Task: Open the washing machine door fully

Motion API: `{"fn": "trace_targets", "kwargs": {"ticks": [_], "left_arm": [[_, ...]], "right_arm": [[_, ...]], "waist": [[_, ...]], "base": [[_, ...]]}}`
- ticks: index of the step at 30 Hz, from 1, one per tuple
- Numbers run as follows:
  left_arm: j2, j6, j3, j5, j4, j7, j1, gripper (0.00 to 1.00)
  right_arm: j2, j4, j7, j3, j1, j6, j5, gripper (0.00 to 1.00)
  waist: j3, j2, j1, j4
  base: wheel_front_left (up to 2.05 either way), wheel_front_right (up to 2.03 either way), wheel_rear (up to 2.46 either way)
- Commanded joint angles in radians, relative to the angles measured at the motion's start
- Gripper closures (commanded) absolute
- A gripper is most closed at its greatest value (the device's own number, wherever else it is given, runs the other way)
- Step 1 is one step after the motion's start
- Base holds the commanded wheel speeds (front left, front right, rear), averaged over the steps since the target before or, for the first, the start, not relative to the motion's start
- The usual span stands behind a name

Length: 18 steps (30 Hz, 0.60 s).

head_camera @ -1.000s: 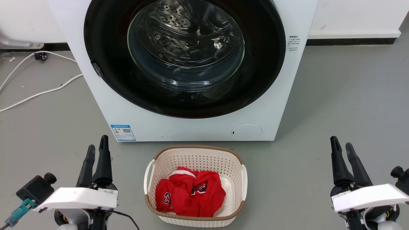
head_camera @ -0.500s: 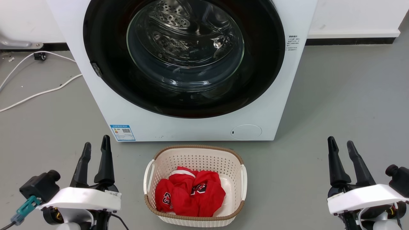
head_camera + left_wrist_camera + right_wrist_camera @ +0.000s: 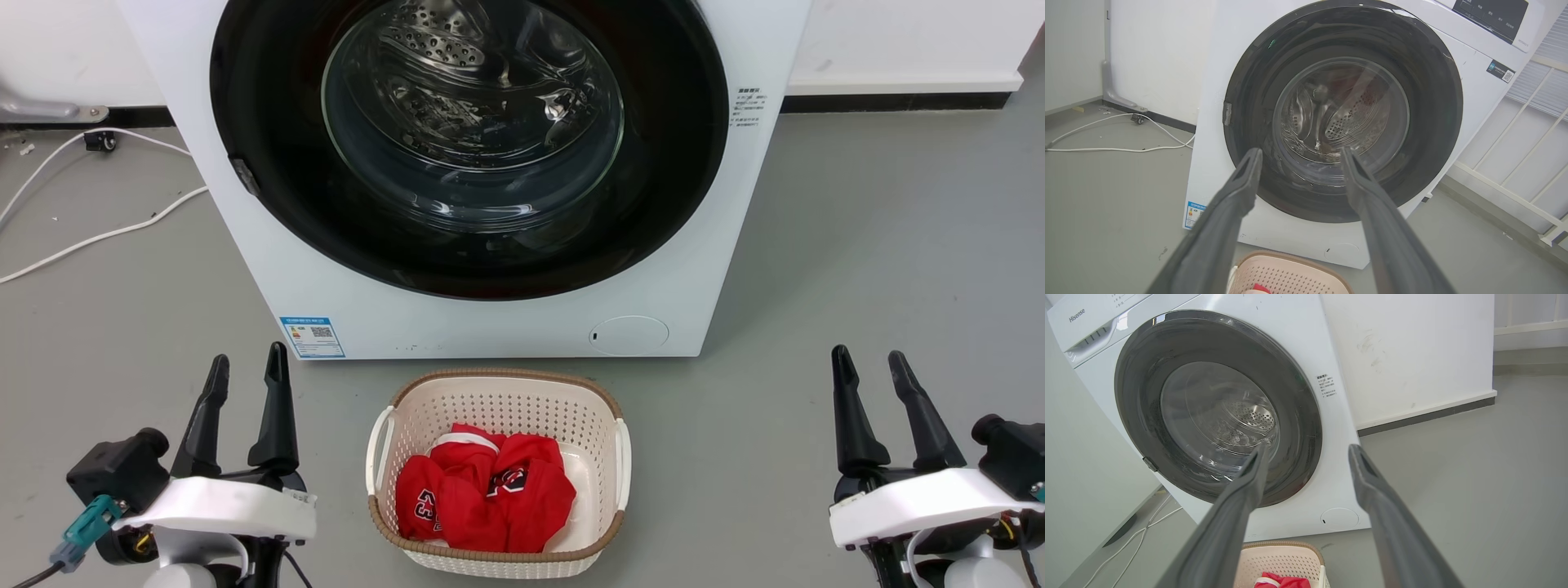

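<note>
The washing machine door [image 3: 269, 163] is a large glossy black ring with a clear domed glass centre, lying flush against the white machine [image 3: 490, 327]; it also faces me as the door [image 3: 1437, 106] and door [image 3: 1139, 375] in the wrist views. A small grey latch tab [image 3: 246, 177] sits on its left rim. My left gripper [image 3: 246, 367] is open near the floor at lower left, well short of the machine. My right gripper [image 3: 868, 363] is open at lower right, also apart from the door. Nothing is between either pair of fingers.
A white and tan laundry basket [image 3: 384, 437] holding red clothes [image 3: 486, 494] stands on the grey floor just in front of the machine, between my arms. White cables [image 3: 98, 237] trail across the floor at the left. A white wall with a dark skirting [image 3: 890, 104] runs behind.
Both grippers have stayed wide open, their fingertips still apart. The arms have shifted slightly; the door has not moved.
</note>
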Motion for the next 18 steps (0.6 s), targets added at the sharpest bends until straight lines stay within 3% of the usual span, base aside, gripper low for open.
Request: {"fn": "trace_targets", "kwargs": {"ticks": [1, 18], "left_arm": [[0.006, -0.002, 0.0, 0.029, -0.007, -0.01, -0.018, 0.0], [0.011, -0.003, 0.004, 0.18, 0.007, -0.045, -0.02, 0.0]], "right_arm": [[0.002, -0.012, -0.009, 0.0, -0.017, 0.0, -0.029, 0.0], [0.003, 0.004, -0.034, 0.003, -0.007, 0.0, -0.149, 0.0]], "waist": [[-0.001, 0.0, -0.0001, -0.001], [0.002, 0.0, -0.0001, -0.006]], "base": [[0.0, 0.0, 0.0], [0.0, 0.0, 0.0]]}}
